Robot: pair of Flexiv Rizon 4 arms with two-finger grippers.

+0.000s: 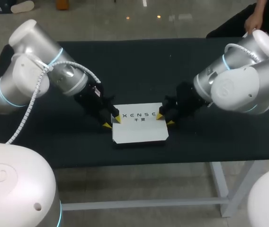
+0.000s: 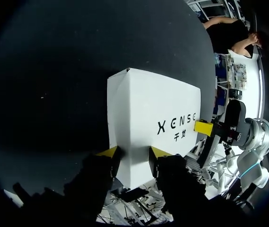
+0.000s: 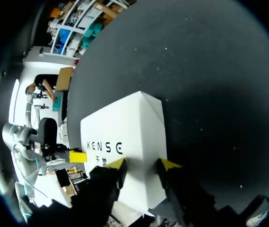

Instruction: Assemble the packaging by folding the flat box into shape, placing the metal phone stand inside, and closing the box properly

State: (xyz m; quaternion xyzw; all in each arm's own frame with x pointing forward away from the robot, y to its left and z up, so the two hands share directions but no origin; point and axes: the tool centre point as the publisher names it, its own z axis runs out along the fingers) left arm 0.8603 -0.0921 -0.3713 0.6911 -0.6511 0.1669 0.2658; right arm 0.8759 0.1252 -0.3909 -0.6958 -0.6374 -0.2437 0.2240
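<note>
A white box (image 1: 139, 130) with dark lettering looks closed and is held up off the black table (image 1: 139, 71) by both grippers, near its front edge. My left gripper (image 1: 112, 121) is at the box's far left corner. In the left wrist view this gripper (image 2: 134, 152) is closed on the box (image 2: 148, 104) edge, one tip over the lid and one under the bottom. My right gripper (image 1: 165, 119) mirrors it at the far right corner. It (image 3: 142, 164) is closed on the box (image 3: 125, 127) edge. No metal phone stand is in sight.
The black tabletop stretches bare behind and to both sides of the box. The table's front edge (image 1: 139, 163) runs just below the box. Both arms slant in low from the table's two sides.
</note>
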